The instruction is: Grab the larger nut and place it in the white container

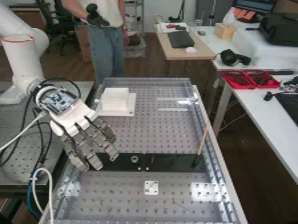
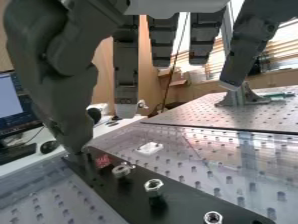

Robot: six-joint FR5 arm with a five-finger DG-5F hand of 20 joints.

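The hand [image 1: 85, 131] hangs over one end of the flat black bar [image 1: 173, 163], its fingers spread and relaxed, holding nothing. Seen from the wrist, the hand [image 2: 61, 75] is open above the bar [image 2: 133, 200]. The larger nut [image 2: 153, 185] stands on the bar between the bearing [image 2: 122, 170] and the smaller nut [image 2: 213, 217], with no finger touching it. In the high view the bearing [image 1: 134, 159] stands just beside the fingertips. The white container [image 1: 116, 101] sits toward the bench's far end, beyond the hand.
A small white plate [image 1: 151, 188] lies on the perforated bench nearer than the bar. A thin wooden stick [image 1: 202, 142] leans near the bench's right rim. Cables hang beside the arm. Red trays [image 1: 249, 79] rest on the side table. A person stands behind the bench.
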